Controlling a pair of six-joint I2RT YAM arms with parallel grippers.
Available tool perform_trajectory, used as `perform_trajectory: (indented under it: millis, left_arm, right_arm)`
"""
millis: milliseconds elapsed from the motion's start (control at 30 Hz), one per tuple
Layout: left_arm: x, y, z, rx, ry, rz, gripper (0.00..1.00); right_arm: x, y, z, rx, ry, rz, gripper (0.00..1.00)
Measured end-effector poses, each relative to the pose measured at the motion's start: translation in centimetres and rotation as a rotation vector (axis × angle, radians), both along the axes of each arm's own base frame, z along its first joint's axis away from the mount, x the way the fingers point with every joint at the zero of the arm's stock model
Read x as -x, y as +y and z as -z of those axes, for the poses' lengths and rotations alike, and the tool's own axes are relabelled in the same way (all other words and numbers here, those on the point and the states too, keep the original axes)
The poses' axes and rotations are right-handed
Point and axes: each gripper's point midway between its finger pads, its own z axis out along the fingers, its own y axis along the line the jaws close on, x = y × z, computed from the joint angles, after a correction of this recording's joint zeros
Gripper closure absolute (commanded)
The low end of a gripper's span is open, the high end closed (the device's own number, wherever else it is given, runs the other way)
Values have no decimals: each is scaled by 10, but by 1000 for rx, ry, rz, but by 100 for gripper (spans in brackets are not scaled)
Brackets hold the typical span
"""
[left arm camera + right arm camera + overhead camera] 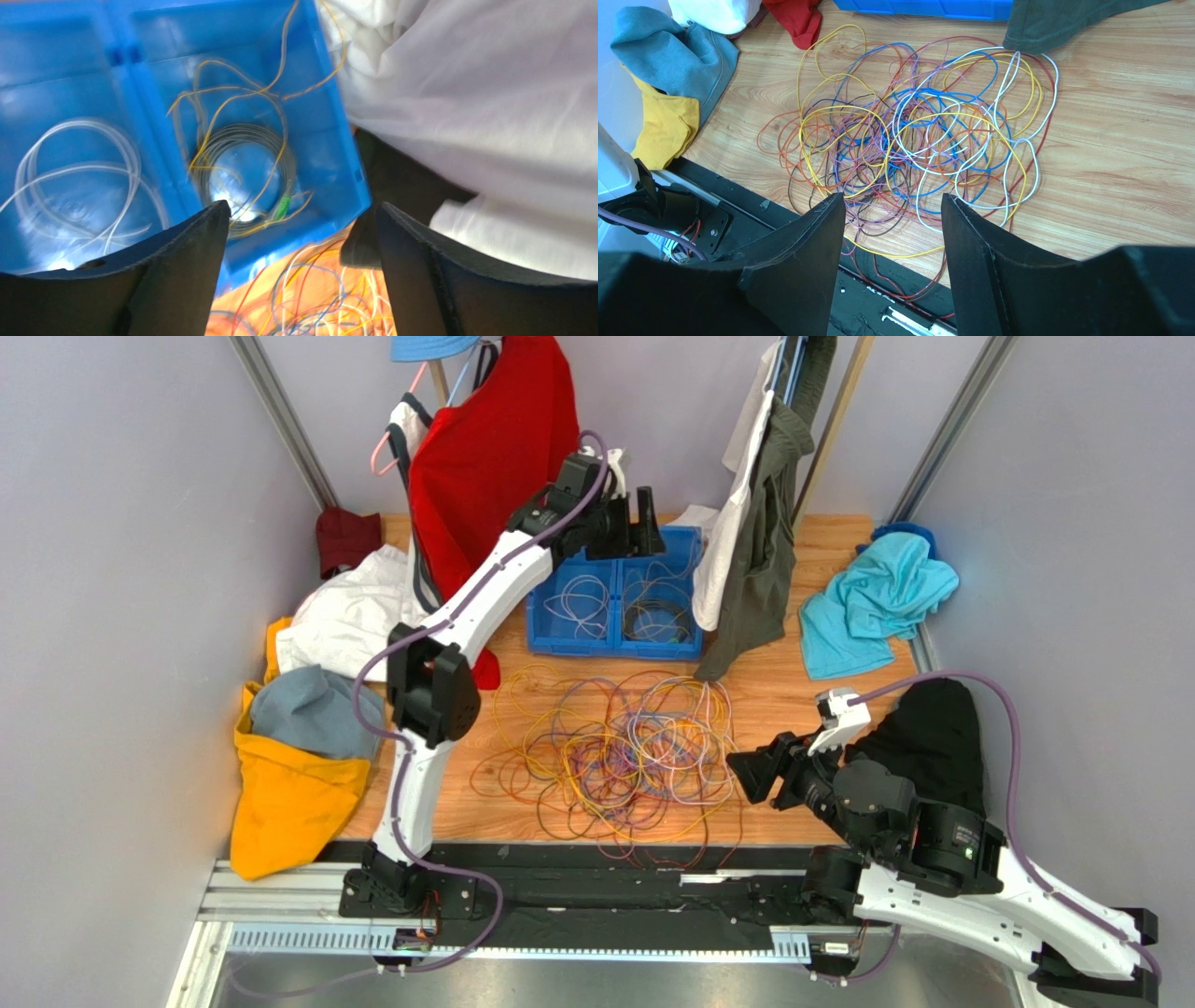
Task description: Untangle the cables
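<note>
The cables (617, 756) sit in one loose heap on the worktop (828, 721), and the right tool (744, 767) is the one to watch. It points straight at the heap, with the closest loops just off its fingertips. Its jaws stand parted with nothing between them. From the right wrist the heap (913, 140) lies dead ahead of and below the right tool (892, 203). A yellow strand and a few dark ones trail back under the gap between the fingers, and the thick knot of blue, white, orange and red is further out in front. The heap spreads longer along the tool's line of reach than across it, so this tool meets its narrow end, and those stray near loops look like the easiest thing to pinch first. The left tool (634, 525) is well beyond the far side of the heap, hanging over the blue bin (613, 647). Its wrist view shows the left tool (302, 210) gaping wide and holding nothing. Under it lie a grey coil with a yellow wire, and a white loop in the next compartment over. The right arm is clearly nearer.
</note>
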Motion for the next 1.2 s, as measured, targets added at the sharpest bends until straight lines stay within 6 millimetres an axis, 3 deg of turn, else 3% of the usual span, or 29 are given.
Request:
perform_trajectory:
  millis: [167,333,433,500,600,733,833,900,1033,1200]
  left_arm:
    - [49,41,0,-67,31,-52,19]
    - [115,79,-33,-76,-55,-103,20]
    - [173,87,-61,-29,-162,-107,20]
    - [211,94,-65,14,-192,-102,21]
    - [249,119,-37,45,-163,-152,23]
    - [278,161,49,-19,-27,-272,24]
    - [303,189,93,-71,54,-323,24]
    - [315,206,96,-62,59,-359,24]
    - [320,223,68,40,-21,-414,24]
    - [325,233,69,32,-21,-430,24]
  right_arm:
    - [1,2,4,-7,1,-9,43]
    - [-1,16,19,3,15,-34,46]
    - [-2,39,34,47,44,-86,47]
    - [-3,64,47,92,75,-141,48]
    - [-5,99,72,185,137,-225,52]
    - [-4,146,97,284,206,-330,52]
    - [1,175,99,282,211,-393,52]
    - [7,192,99,271,204,-433,52]
    - [21,214,105,283,196,-489,52]
    - [29,220,139,371,228,-502,52]
